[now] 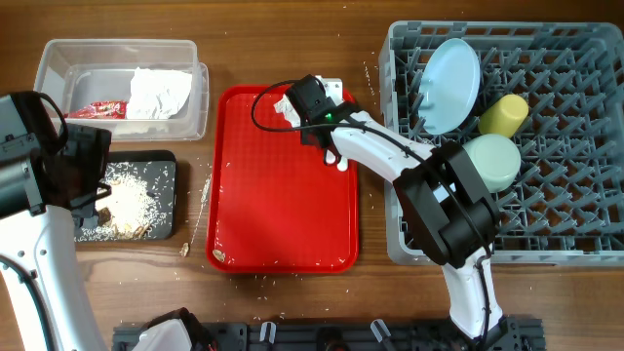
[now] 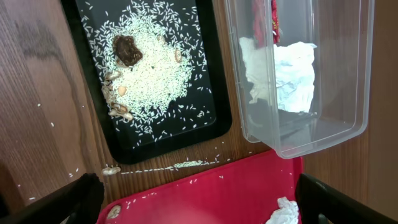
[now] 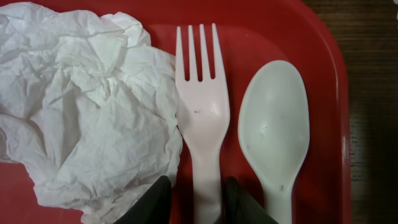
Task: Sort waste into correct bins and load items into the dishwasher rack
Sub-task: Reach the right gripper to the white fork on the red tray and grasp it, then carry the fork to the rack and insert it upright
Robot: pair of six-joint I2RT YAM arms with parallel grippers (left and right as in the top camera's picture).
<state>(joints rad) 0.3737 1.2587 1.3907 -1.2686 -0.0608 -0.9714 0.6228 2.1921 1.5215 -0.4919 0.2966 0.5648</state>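
Red tray (image 3: 314,28) — R jaws astride fork (image 3: 202,118)

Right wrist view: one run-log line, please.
right gripper: straddling fork handle, grip unclear | left gripper: open, empty | napkin, spoon: on red tray

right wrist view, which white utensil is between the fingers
The fork: its handle runs between the right gripper's fingers; the spoon lies beside it, outside them.

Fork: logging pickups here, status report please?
Right gripper astride fork handle, grip unconfirmed. Left gripper open, empty. Napkin touching fork; spoon alongside, apart.
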